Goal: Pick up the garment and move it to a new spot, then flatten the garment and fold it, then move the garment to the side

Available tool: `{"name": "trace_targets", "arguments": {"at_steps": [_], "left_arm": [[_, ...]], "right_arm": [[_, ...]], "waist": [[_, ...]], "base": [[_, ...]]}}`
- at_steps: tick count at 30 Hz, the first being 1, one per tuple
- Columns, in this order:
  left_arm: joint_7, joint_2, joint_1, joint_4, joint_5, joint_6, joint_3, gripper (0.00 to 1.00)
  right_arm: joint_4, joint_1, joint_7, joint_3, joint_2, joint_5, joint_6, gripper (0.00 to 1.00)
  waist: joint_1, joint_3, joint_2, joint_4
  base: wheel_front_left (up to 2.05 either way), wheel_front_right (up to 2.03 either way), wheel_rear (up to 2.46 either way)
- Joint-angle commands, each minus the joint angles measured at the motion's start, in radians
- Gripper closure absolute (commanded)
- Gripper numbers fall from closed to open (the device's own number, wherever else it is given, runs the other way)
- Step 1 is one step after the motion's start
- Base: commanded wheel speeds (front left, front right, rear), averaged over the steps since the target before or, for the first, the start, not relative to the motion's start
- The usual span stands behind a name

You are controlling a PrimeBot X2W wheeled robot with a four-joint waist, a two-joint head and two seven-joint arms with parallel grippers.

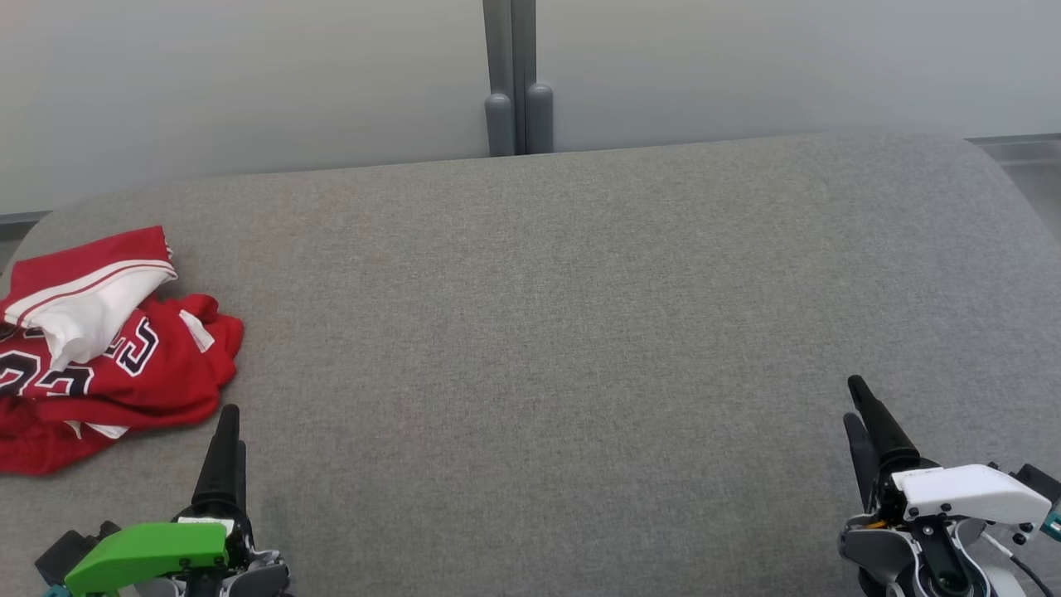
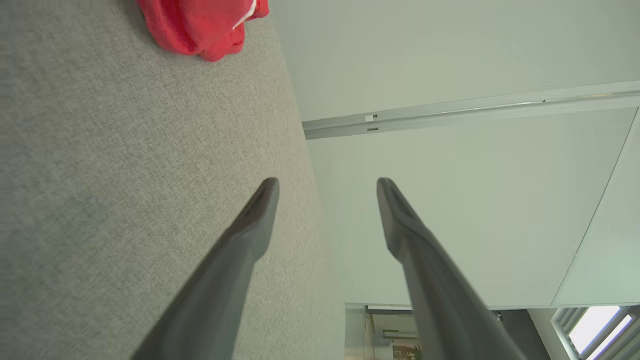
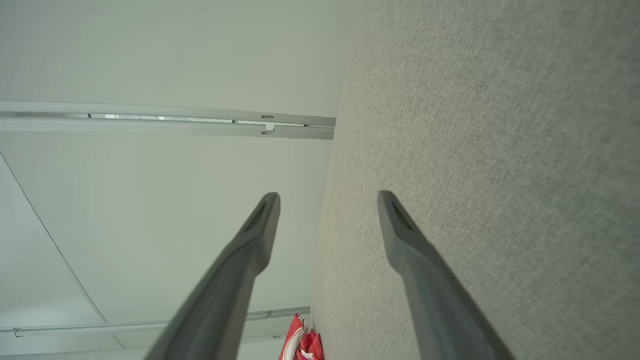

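Note:
The garment [image 1: 108,348] is a red jersey with white trim and dark lettering, lying crumpled at the far left of the grey fabric surface [image 1: 547,332]. A red corner of the garment [image 2: 200,25] shows at the top of the left wrist view, and a small red and white bit of the garment [image 3: 302,342] at the bottom of the right wrist view. My left gripper [image 1: 226,431] hovers just right of and below the jersey, apart from it; its fingers [image 2: 250,225] stand open with nothing between them. My right gripper [image 1: 858,410] is far off at the lower right, open and empty [image 3: 327,200].
The grey surface has rounded far corners and ends at a pale wall [image 1: 249,75]. A grey post [image 1: 518,79] stands behind the middle of the far edge.

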Motion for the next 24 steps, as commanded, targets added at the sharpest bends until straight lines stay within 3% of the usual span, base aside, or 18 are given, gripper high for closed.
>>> {"name": "trace_targets", "arguments": {"at_steps": [1,13,24], "left_arm": [[-0.015,0.01,-0.026,-0.014,0.069,0.0,-0.001,0.0],[-0.068,0.011,-0.023,-0.019,0.362,0.024,-0.022,0.0],[-0.108,0.014,-0.023,-0.012,0.538,0.031,-0.041,0.0]], "right_arm": [[-0.023,-0.02,-0.016,0.008,-0.016,-0.058,0.0,0.0],[-0.027,-0.015,-0.068,0.025,-0.025,-0.332,0.0,0.0],[-0.03,-0.015,-0.107,0.046,-0.031,-0.501,0.0,0.0]], "waist": [[0.0,0.001,0.0,0.0],[0.0,0.002,0.0,-0.001],[0.0,0.003,0.0,-0.001]], "base": [[0.0,0.0,0.0],[0.0,0.0,0.0],[0.0,0.0,0.0]]}}
